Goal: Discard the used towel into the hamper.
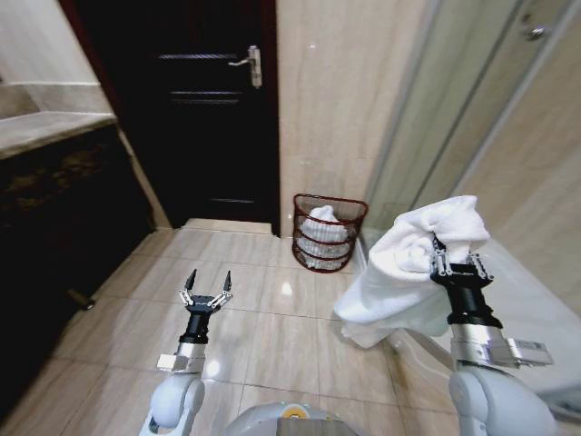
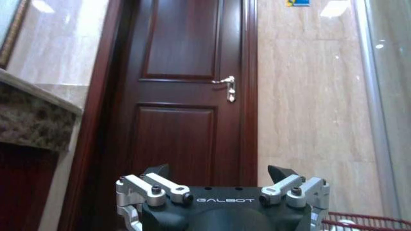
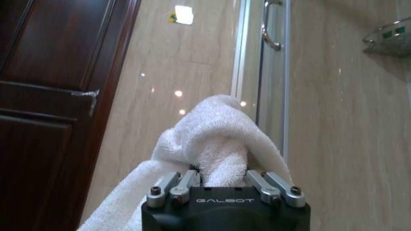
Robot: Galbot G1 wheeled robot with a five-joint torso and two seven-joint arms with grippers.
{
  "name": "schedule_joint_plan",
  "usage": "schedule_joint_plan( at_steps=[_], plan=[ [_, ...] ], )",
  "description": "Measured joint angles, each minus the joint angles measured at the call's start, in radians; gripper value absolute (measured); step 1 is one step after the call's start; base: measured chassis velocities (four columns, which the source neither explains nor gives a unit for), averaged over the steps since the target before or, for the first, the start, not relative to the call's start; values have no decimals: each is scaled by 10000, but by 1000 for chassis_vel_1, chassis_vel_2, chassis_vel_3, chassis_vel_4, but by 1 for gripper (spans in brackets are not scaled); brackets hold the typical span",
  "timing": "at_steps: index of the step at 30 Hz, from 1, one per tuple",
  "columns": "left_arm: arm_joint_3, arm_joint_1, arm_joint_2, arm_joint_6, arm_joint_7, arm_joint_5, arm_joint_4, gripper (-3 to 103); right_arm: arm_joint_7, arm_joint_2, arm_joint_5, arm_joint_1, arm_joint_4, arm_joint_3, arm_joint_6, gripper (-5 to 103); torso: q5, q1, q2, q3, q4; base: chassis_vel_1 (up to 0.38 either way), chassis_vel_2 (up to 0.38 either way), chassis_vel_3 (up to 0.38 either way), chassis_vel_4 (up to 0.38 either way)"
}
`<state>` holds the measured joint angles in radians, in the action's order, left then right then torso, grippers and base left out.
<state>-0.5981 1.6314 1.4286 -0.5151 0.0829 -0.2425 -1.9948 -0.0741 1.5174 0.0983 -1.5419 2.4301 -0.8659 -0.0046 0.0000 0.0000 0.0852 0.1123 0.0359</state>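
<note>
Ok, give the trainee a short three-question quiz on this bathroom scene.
1. True or false: the hamper already holds something white.
2. Which claw grips the towel? A) left claw B) right claw
3. Fill in: the hamper stands on the floor between the dark ___ and the glass shower screen.

Key: 1 true; 2 B; 3 door.

The right arm is raised upright on the robot's right side, and its right gripper (image 1: 454,259) is clamped on the white towel (image 1: 408,263), which is draped over the fingers and hangs leftward. The left arm is held lower, forearm upright, with the left gripper (image 1: 207,283) spread wide and nothing between its fingers.
</note>
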Motion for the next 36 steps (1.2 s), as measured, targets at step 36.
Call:
schedule_joint_plan(
  at_steps=[36],
  plan=[
    [241, -182, 247, -382, -409, 733, 505, 100, 198, 94, -498, -167, -1130, 192, 798, 27, -1, 0, 0, -1, -1, 39, 37, -49, -46]
  ],
)
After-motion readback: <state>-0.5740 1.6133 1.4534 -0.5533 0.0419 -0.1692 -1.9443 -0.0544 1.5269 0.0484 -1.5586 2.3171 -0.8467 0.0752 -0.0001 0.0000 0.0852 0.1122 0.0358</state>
